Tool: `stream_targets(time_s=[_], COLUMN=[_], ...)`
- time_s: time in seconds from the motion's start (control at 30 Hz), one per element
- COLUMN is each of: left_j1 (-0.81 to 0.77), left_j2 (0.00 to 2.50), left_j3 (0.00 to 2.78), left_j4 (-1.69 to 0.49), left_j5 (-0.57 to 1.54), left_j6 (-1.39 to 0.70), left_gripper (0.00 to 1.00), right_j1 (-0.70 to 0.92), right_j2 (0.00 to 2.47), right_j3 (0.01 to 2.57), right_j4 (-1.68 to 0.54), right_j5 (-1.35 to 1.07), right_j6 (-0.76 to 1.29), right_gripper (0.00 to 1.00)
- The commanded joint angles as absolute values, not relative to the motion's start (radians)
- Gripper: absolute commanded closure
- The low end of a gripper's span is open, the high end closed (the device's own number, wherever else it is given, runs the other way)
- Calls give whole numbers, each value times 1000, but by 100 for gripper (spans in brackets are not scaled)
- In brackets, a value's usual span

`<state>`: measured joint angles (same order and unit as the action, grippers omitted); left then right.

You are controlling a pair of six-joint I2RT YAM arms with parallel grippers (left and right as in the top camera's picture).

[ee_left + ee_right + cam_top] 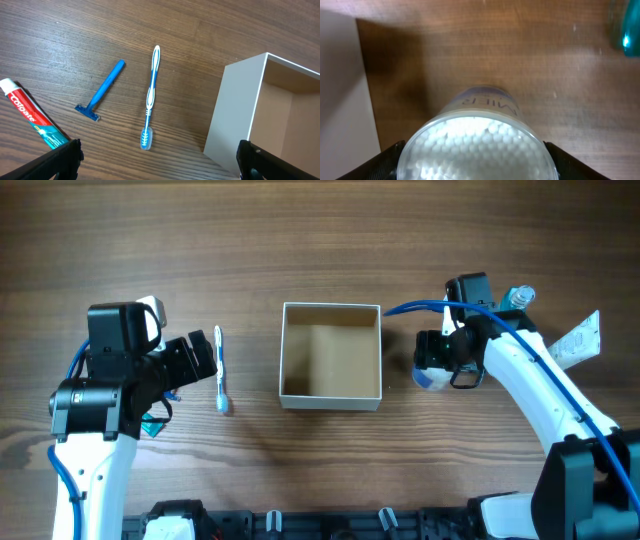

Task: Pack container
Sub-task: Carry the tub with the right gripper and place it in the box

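The container (331, 396) is a square open-top cardboard box with white walls and a tan inside, at the table's middle, with nothing in it; its corner shows in the left wrist view (235, 110). My right gripper (447, 362) is shut on a round clear jar of cotton swabs (430, 378), just right of the box; the jar fills the right wrist view (477, 145) between the fingers (475, 162). My left gripper (200, 358) is open and empty, just left of a blue-and-white toothbrush (220, 372). The left wrist view shows the toothbrush (151, 95) beyond the open fingers (160, 160).
A blue razor (102, 90) and a red-and-teal toothpaste tube (32, 120) lie left of the toothbrush. A small clear bottle (520, 297) and a white packet (578, 340) lie at the far right; a teal object (625, 30) shows at the right wrist view's corner.
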<state>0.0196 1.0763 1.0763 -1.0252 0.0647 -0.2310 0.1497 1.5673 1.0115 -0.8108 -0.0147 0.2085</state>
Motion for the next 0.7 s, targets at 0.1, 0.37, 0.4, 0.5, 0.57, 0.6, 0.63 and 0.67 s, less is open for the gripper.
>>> stream_targets(time_s=[0.1,0.37,0.4,0.5,0.57,0.6,0.63,0.67], left_j1=[15,15,15,15,15,15,15,15], left_j2=[1076,1076,1076,1076,1076,1076,1076,1076], left_j3=[1095,1095,1095,1095,1095,1095,1095,1095], left_j4=[-1026,-1027,-1029,-1030,-1036,-1040,-1041,-1041], left_j5=[51,51,51,51,51,51,51,51], left_j6=[-240,-240,-240,-240,-240,-240,-239,-239], left_gripper=[0,0,0,0,0,0,0,0], right_j1=[157,566,603,678,679,679,683,687], right_j2=[1516,1504,1516,1623,1713,1762,1815,1858], right_j3=[1310,1703,1703,1703,1703,1703,1703,1703], right_j4=[-1094,-1201,-1166,-1047,-1035,-1025,-1007,-992], right_j5=[4,76,81,83,65,46,33,29], right_j6=[208,271,273,276,291,290,289,289], right_gripper=[96,96,96,96,96,96,96,96])
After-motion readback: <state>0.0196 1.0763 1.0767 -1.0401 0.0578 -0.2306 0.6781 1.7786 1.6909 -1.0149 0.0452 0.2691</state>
